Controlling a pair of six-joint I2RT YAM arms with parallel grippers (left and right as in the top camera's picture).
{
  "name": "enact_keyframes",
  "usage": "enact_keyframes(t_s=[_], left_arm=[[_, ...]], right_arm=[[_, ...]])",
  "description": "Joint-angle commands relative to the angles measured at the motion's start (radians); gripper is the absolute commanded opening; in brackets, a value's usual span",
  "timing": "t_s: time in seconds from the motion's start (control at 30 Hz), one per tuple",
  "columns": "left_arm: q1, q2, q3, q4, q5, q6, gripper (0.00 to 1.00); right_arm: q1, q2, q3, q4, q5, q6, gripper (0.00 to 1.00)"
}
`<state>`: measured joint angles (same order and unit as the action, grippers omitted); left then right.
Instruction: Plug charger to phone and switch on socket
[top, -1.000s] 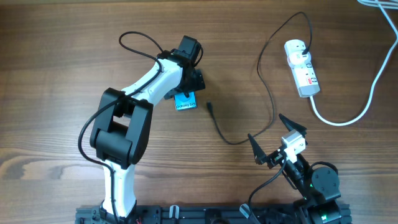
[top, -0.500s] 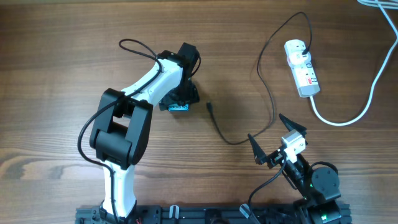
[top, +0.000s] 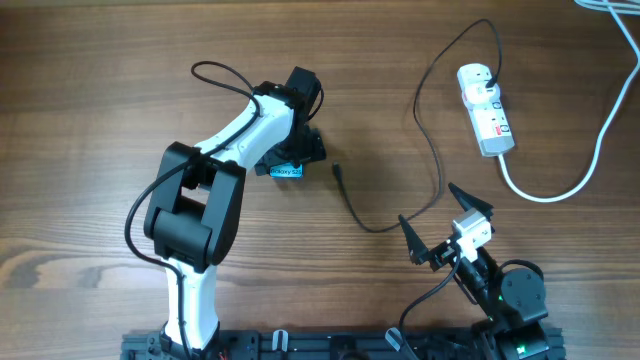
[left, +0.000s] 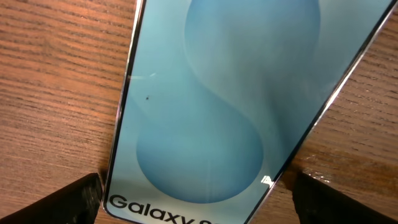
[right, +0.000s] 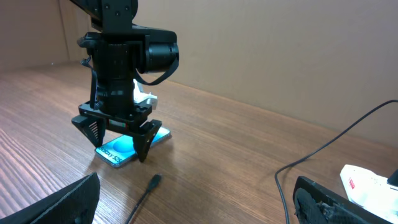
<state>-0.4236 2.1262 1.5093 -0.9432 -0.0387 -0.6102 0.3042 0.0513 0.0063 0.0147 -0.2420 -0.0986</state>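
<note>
The phone (left: 217, 93) is lying flat, screen up, on the wooden table (top: 100, 80), around the middle and a little toward the left edge, with its "Galaxy" end pointing to the near edge. The left gripper (right: 119, 140) is standing upright over it with its jaws spread wide, one finger on each long side of the phone, close to the edges; whether either finger is touching the phone is not clear. The phone is resting on the table, not lifted.

The charger (top: 338, 174) is lying loose on the table, its plug tip (right: 154, 180) just beside the phone on the right and apart from it. From there the thin black cable is looping toward the near edge, then running back to the socket (top: 485, 110), which is sitting near the far right corner with its thick white cord (top: 596, 145) curving off toward the right edge.

The right gripper (top: 428, 205) is hanging near the near edge on the right, jaws fully apart and holding nothing
</note>
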Motion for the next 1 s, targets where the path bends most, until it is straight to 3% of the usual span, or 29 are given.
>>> enact_keyframes(t_s=[0.0,0.13,0.23,0.27,0.3,0.33,0.5,0.57,0.7,0.97], left_arm=[[0.000,0.001,-0.016,-0.027,0.000,0.003,0.91],[0.000,0.001,-0.016,-0.056,0.014,0.003,0.80],[0.000,0.001,-0.016,-0.028,0.014,0.004,0.78],[0.000,0.001,-0.016,-0.013,0.008,0.004,0.83],[0.000,0.001,-0.016,0.014,-0.022,0.003,0.97],[0.000,0.001,-0.016,0.045,-0.062,0.003,1.00],[0.000,0.001,-0.016,0.113,-0.105,0.037,0.98],[0.000,0.001,-0.016,0.109,-0.037,0.081,0.91],[0.000,0.001,-0.016,0.099,0.142,0.158,0.91],[0.003,0.001,-0.016,0.109,0.067,0.122,0.99]], right_arm=[[0.002,0.000,-0.001,0.004,0.009,-0.006,1.00],[0.002,0.000,-0.001,0.004,0.009,-0.007,1.00],[0.002,0.000,-0.001,0.004,0.009,-0.006,1.00],[0.002,0.000,-0.001,0.004,0.009,-0.007,1.00],[0.002,0.000,-0.001,0.004,0.009,-0.007,1.00],[0.002,0.000,-0.001,0.004,0.009,-0.006,1.00],[0.002,0.000,-0.001,0.004,0.009,-0.006,1.00],[0.002,0.000,-0.001,0.004,0.009,-0.006,1.00],[0.002,0.000,-0.001,0.004,0.009,-0.006,1.00],[0.002,0.000,-0.001,0.004,0.009,-0.006,1.00]])
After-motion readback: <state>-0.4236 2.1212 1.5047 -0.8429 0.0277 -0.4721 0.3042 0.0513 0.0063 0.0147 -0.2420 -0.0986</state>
